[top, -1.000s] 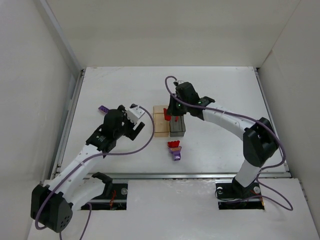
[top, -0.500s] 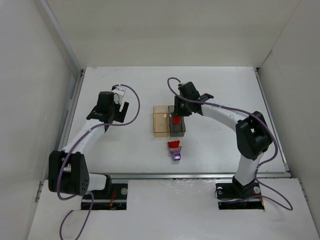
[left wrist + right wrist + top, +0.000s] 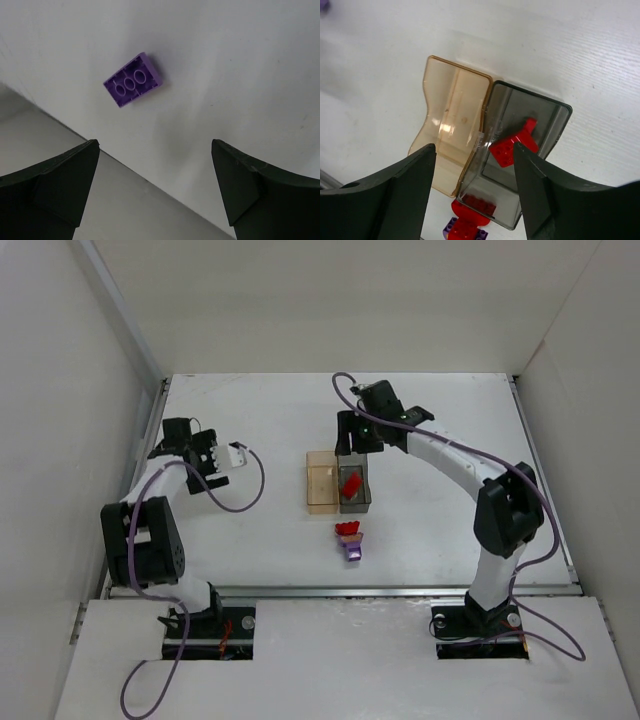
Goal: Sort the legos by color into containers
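Now that the right hand (image 3: pixel 472 146) has let go, its red brick (image 3: pixel 512 145) lies in the dark grey bin (image 3: pixel 547 107) beneath it; the left hand (image 3: pixel 154 142), spread empty, has swung out above a purple brick (image 3: pixel 134 80), presumably next for the tan bin (image 3: pixel 455 115).

L tool (image 3: pixel 154 146), jaws wide, arm bent back to far left; R tool (image 3: pixel 472 149), jaws wide, arm extended fwd.

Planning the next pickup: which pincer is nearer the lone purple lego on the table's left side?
Left. The left pincer hovers open right over the purple lego; the right pincer is far off, above the dark grey bin.
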